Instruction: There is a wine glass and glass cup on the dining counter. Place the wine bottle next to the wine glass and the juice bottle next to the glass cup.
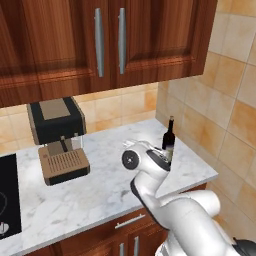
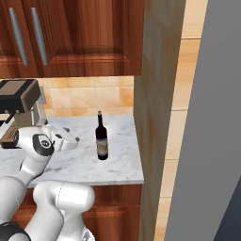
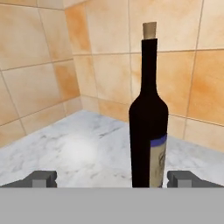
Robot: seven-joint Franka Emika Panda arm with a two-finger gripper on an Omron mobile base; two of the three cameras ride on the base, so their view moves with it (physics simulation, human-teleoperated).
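Toward the two o'clock corner of the white marble counter (image 1: 90, 195), the tall near-black wine bottle (image 2: 101, 139) stands upright and off-centre between the empty, wide-open hand (image 3: 112, 178), so one fingertip (image 3: 183, 178) could topple it.

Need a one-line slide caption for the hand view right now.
Open gripper faces the upright wine bottle on the marble worktop, its fingertips spread wide either side.
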